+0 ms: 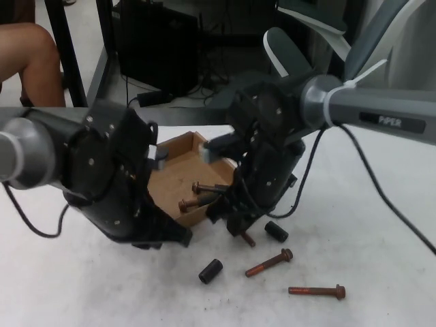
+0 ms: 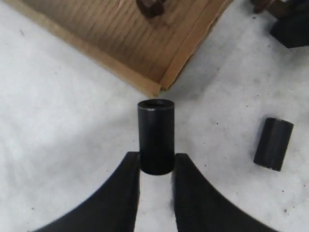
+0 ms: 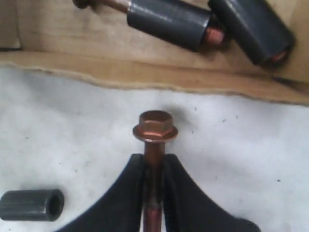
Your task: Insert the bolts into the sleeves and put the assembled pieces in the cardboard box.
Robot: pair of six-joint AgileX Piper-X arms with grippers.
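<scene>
2 assembled pieces (image 1: 199,195) already lie in the cardboard box (image 1: 180,141), which sits far-centre on the bench (image 1: 395,286). A 3rd pair is in hand but not yet joined. The left gripper (image 2: 156,163) is clenched on the lower end of a black sleeve (image 2: 155,130), just off the box's near corner. The right gripper (image 3: 153,164) pinches a copper-coloured bolt (image 3: 155,128) by its shank, head outward, just outside the box's wall. Near and right of the box, 2 loose sleeves (image 1: 210,271) and 2 loose bolts (image 1: 269,263) lie on the bench. I judge the job under half done, with 3 insertions and 3 placements left.

The high view gives the count of loose parts, and the wrist views supply the grips. The left wrist view shows the held sleeve's open bore. The right wrist view shows bolt ends poking out of the sleeves in the box, so those look properly inserted.
</scene>
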